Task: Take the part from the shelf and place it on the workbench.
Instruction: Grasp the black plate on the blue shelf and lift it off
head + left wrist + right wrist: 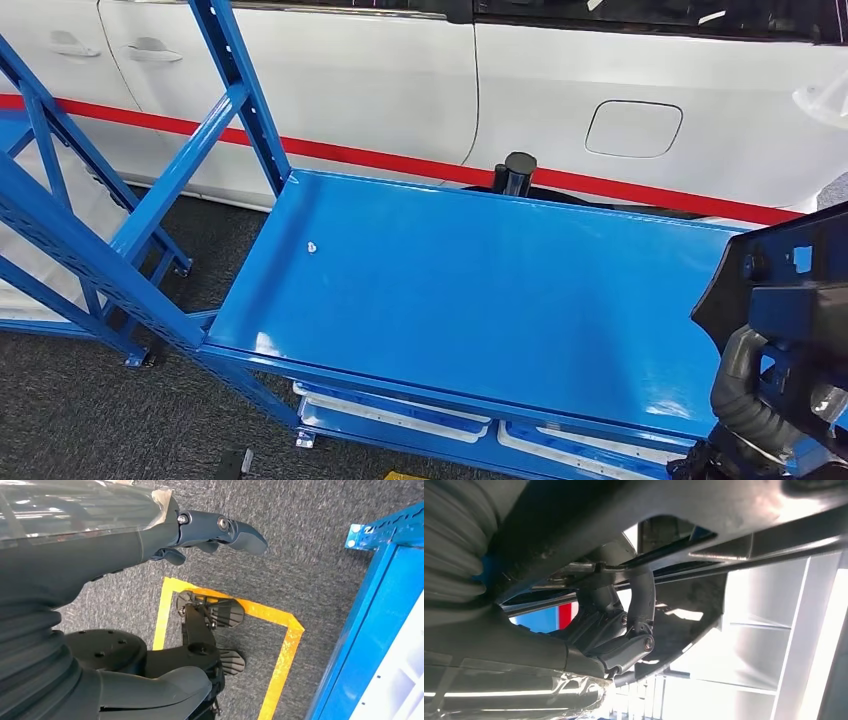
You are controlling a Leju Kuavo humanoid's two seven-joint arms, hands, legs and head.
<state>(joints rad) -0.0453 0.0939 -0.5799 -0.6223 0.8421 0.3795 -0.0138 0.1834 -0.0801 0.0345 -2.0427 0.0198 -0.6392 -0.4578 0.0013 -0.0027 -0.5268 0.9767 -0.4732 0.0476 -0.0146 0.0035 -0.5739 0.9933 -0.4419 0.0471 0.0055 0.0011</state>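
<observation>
A large black plastic part (pixel 790 280) hangs at the right edge of the head view, just past the right end of the blue workbench top (pixel 480 290). My right hand (pixel 750 390) grips it from below. In the right wrist view the fingers (pixel 641 605) of that hand (pixel 624 635) curl around a thin bar of the part (pixel 734 520). My left hand (pixel 210 535) hangs over the grey carpet with its fingers loosely extended and nothing in them.
A blue rack frame (pixel 60 230) stands at the left. A white car (pixel 400 80) with a red stripe is behind the bench, with a black cylinder (pixel 516 172) at the far edge. White bins (pixel 400 410) sit under the top. Yellow floor tape (pixel 280 625) marks a square.
</observation>
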